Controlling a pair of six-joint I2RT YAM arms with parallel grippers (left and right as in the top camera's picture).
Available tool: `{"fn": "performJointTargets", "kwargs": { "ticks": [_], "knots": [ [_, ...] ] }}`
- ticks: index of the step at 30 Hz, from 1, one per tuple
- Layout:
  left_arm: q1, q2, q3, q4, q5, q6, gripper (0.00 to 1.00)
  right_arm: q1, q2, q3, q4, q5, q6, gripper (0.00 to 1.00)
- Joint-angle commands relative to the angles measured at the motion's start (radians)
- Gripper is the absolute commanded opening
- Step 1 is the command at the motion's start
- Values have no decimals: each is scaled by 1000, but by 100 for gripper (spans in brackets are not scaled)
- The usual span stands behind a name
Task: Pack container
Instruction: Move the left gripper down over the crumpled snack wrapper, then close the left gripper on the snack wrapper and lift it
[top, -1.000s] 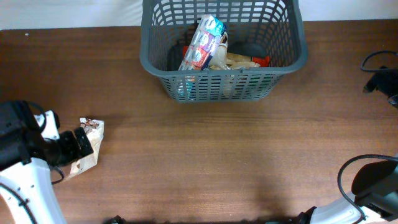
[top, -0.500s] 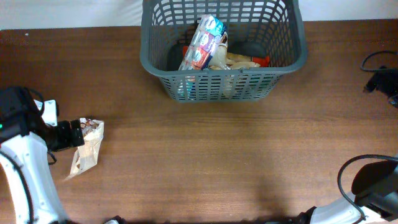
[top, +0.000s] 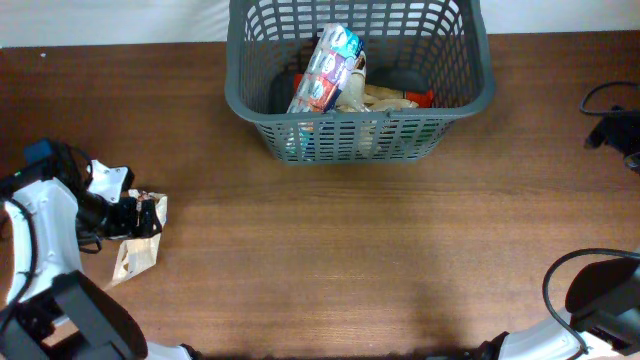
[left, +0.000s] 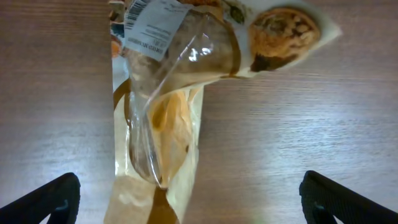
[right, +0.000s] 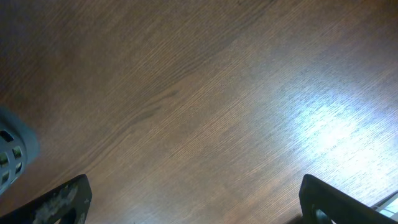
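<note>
The container, a large dark grey lattice basket (top: 470, 95), stands at the back middle of the table and holds several packets, one blue-and-red packet (top: 325, 70) leaning upright. A tan paper snack packet with a clear window (top: 135, 252) lies flat on the table at the left; it fills the left wrist view (left: 168, 118). My left gripper (top: 140, 216) is open right over the packet's top end, its fingertips (left: 189, 202) spread wide to either side of it. My right gripper (right: 196, 199) is open and empty above bare table; its arm shows at the bottom right overhead.
Wooden table (top: 360, 260) all round. My right gripper and its black cable hang above the table at the right edge. A bit of the grey basket (right: 12, 149) shows at the left edge of the right wrist view.
My left arm has swung round and shifted right, bringing the gripper over the packet's top end. The packet, the basket and the right arm have not moved.
</note>
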Motion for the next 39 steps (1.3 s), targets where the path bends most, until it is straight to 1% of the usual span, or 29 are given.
{"fn": "performJointTargets", "kwargs": {
  "ticks": [1,4,11,16,21,25,32,39],
  "knots": [
    [4,42,-10,23,-39,59,99,-3,-13,-2,0,1,8,99],
    [4,63,-10,52,-78,58,99,-3,-13,-2,0,1,8,99],
    [4,106,-10,93,-89,57,99,-3,-13,-2,0,1,8,99],
    [3,157,-10,96,-92,45,99,-3,-13,-2,0,1,8,99],
    [2,195,-10,108,-153,-33,99,-3,-13,-2,0,1,8,99],
    [2,197,-10,126,-200,-71,99,-3,-13,-2,0,1,8,99],
    [-6,201,-10,144,-186,-107,99,-3,-13,-2,0,1,8,99],
    [-89,227,-10,157,-172,-106,99,-3,-13,-2,0,1,8,99]
  ]
}}
